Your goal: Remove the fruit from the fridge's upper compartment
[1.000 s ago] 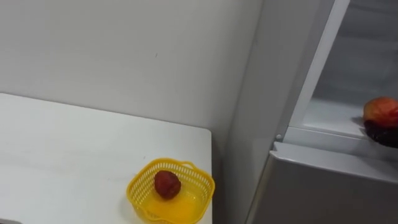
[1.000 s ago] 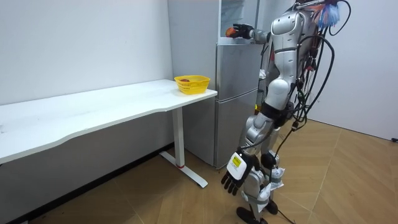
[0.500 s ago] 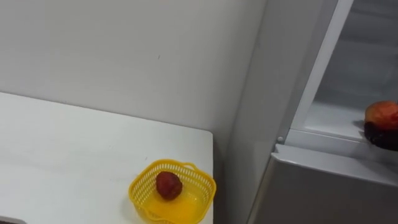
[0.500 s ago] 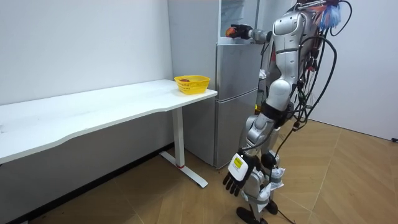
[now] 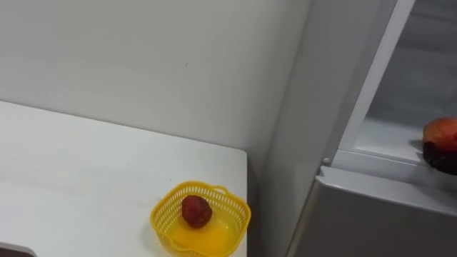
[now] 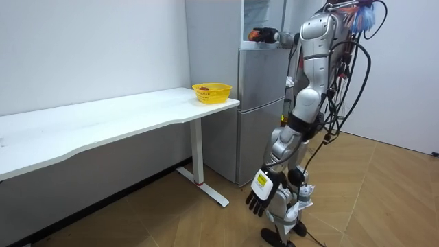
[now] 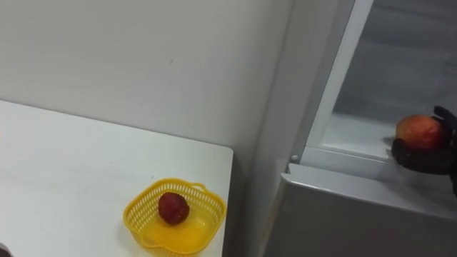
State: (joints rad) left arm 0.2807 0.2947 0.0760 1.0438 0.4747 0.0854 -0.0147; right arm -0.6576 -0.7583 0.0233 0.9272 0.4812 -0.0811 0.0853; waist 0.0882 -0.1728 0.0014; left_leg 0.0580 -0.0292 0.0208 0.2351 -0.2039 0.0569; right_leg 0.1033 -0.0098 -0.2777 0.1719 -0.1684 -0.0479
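Observation:
A red-orange fruit (image 7: 419, 131) rests on the fridge shelf at my right hand (image 7: 423, 156), whose dark fingers are still open round it. The hand sits at the front edge of the open upper fridge compartment (image 7: 357, 132), just above the shut lower door (image 7: 343, 214). In the room view I stand in front of the grey fridge (image 6: 260, 103) with my right hand (image 6: 264, 34) reaching out at its top. My left hand (image 6: 259, 197) hangs open beside my leg, holding nothing.
A yellow basket (image 5: 161, 212) with a dark red fruit (image 5: 196, 211) in it stands at the corner of the white table (image 5: 71, 178), close to the fridge's side wall (image 5: 307, 107). A white wall runs behind the table.
The eye view has shifted a little to the right as a whole. My right hand and the fruit keep their place at the fridge opening.

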